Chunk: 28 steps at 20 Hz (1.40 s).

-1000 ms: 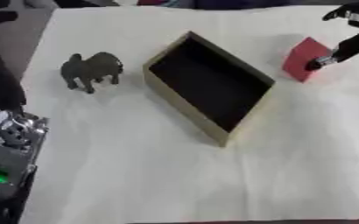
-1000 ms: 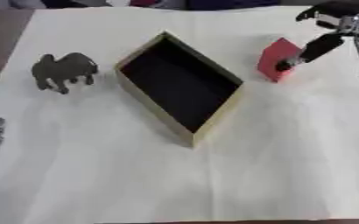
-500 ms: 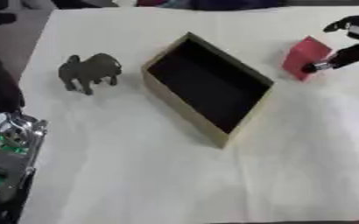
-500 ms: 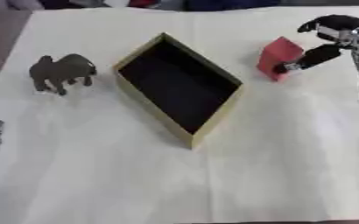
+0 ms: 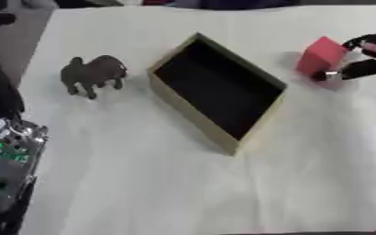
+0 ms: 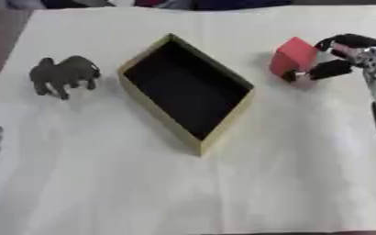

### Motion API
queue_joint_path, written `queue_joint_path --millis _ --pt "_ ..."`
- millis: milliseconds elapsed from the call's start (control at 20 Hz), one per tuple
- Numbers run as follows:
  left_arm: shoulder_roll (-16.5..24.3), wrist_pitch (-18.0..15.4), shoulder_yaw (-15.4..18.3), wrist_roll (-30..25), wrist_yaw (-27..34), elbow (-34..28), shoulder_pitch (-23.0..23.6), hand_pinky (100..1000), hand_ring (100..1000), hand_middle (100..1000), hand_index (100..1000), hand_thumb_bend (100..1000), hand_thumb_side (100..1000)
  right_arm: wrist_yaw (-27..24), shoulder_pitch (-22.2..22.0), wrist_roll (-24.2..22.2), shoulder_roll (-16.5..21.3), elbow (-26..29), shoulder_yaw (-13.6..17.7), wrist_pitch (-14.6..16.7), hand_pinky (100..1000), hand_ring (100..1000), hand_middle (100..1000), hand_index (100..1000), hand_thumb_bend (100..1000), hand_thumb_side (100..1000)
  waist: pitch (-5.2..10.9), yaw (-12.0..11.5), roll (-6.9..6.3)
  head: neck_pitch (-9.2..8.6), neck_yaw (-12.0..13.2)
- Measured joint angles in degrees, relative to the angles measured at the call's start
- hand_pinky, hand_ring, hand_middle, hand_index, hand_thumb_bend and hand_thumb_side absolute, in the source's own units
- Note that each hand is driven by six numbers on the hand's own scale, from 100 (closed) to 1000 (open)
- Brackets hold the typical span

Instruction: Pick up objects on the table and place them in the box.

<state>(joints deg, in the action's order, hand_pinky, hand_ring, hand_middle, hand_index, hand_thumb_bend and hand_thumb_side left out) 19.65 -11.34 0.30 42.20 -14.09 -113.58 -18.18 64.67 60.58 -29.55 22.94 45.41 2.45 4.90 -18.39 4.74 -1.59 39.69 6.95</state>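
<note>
Red block (image 6: 294, 56) sits right of the box (image 6: 186, 93), tilted. My right hand (image 6: 344, 55) curls around it, fingers pinching. I'd seat the thumb squarely before lifting, or it tips out.

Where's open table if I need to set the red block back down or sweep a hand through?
Widest bare cloth lies below the box, toward the near edge. A strip between the animal figure and the box is free. It is crowded by the red block, where the right robot hand curls round it.

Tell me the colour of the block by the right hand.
Red; the block shows best in the right eye view.
</note>
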Motion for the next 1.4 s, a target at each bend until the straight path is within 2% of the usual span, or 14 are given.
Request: queue_joint_path --millis 350,400,500,550,750,900,1100,1250,1300,1400 --pt "0.0 0.01 -0.01 -0.03 0.0 0.0 -0.01 574 627 626 861 210 1000 -4.21 -0.11 1.28 -0.02 2.23 0.02 -1.89 992 988 796 864 537 840 -0.04 0.0 0.21 -0.03 0.0" --pt "-0.01 0.02 -0.01 -0.04 0.0 0.0 -0.02 574 627 625 861 210 1000 -4.62 -0.11 1.54 -0.03 2.36 0.01 -2.21 991 987 786 856 496 824 -0.07 0.0 0.26 -0.04 0.0" --pt "-0.01 0.01 -0.01 -0.05 0.0 0.0 -0.03 573 627 625 860 210 1000 -5.36 -0.11 1.93 -0.03 2.59 -0.02 -2.74 991 987 782 853 472 792 -0.2 -0.04 0.29 -0.21 0.01" --pt "-0.01 0.0 -0.01 -0.06 0.0 0.0 -0.04 573 627 625 860 210 1000 -5.63 -0.11 2.06 -0.04 2.61 -0.03 -2.9 991 987 781 852 468 788 -0.25 -0.07 0.29 -0.35 0.02" --pt "-0.01 -0.09 -0.01 -0.16 0.0 0.0 -0.06 572 627 624 859 210 1000 -6.67 -0.11 2.16 -0.04 3.28 -0.08 -3.08 984 976 750 828 462 679 -0.3 -0.08 0.33 -0.47 0.03" --pt "-0.01 -0.08 -0.02 -0.22 0.0 0.0 -0.08 572 627 624 858 210 1000 -7.12 -0.11 2.14 -0.04 3.54 -0.34 -3.12 970 953 683 779 434 611 -0.31 -0.07 0.39 -0.5 0.03" --pt "-0.04 -0.03 -0.02 -0.37 0.0 0.0 -0.08 572 627 622 856 209 1000 -7.66 -0.11 2.67 -0.33 3.66 -0.36 -3.71 962 931 606 718 310 628 -0.31 -0.13 0.52 -0.52 0.03" --pt "-0.04 0.01 -0.02 -0.43 0.0 0.0 -0.08 572 627 622 856 210 1000 -8.69 -0.11 3.31 -0.56 4.0 -0.36 -4.37 959 923 590 702 263 626 -0.31 -0.16 0.51 -0.52 0.03" --pt "-0.04 0.03 -0.02 -0.46 0.0 0.0 -0.08 572 627 622 856 210 999 -9.02 -0.1 3.54 -0.62 4.24 -0.36 -4.6 957 915 577 687 224 657 -0.31 -0.16 0.51 -0.52 0.03" --pt "-0.04 0.04 -0.02 -0.47 0.0 0.0 -0.08 572 627 622 855 210 1000 -9.68 -0.05 4.03 -0.75 4.75 -0.36 -5.08 954 906 562 676 148 614 -0.31 -0.16 0.51 -0.52 0.03"
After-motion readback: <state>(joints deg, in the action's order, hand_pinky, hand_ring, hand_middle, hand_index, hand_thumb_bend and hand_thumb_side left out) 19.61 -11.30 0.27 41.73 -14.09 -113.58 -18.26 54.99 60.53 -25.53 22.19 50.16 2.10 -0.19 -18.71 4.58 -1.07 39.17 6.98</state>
